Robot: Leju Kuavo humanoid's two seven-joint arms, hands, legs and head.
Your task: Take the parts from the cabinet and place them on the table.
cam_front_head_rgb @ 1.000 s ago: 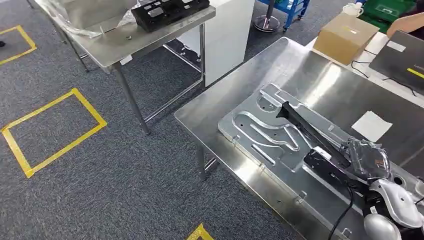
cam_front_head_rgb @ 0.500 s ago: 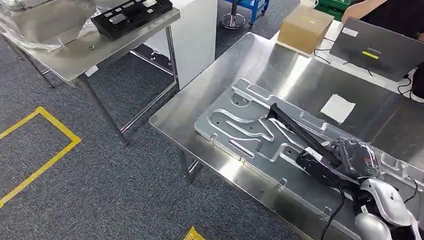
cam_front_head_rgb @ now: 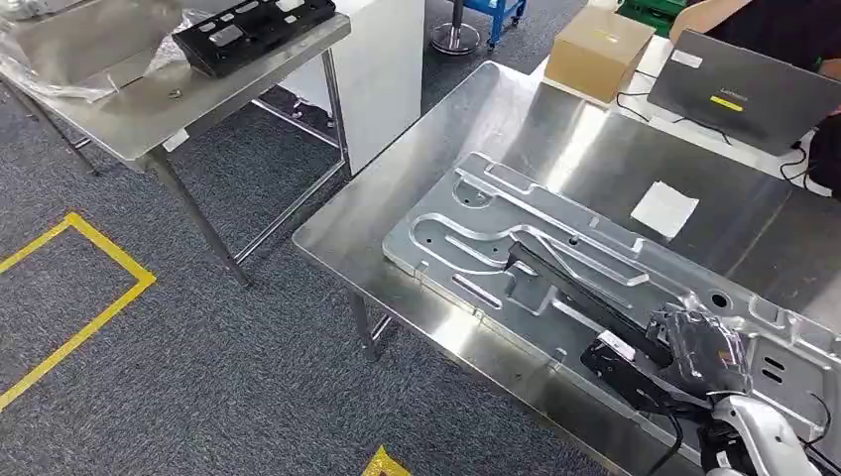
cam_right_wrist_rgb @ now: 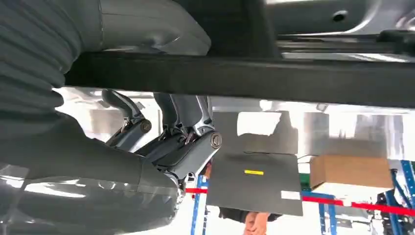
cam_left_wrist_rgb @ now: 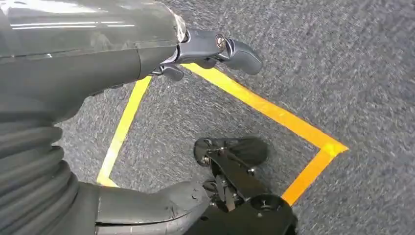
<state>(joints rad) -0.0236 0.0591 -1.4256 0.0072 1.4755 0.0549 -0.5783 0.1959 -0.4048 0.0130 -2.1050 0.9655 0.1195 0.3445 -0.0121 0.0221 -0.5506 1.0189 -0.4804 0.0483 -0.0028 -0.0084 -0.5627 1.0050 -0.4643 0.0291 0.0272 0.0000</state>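
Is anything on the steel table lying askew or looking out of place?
Nothing looks spilled or damaged. The large metal panel lies diagonally on the table, and the right hand holds a long black part over it.

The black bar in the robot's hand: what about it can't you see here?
- Head view: the right hand covers the black bar where it grips it.
- Head view: whether the bar touches the metal plate is unclear.
- Right wrist view: the bar's right end runs past the picture's edge.
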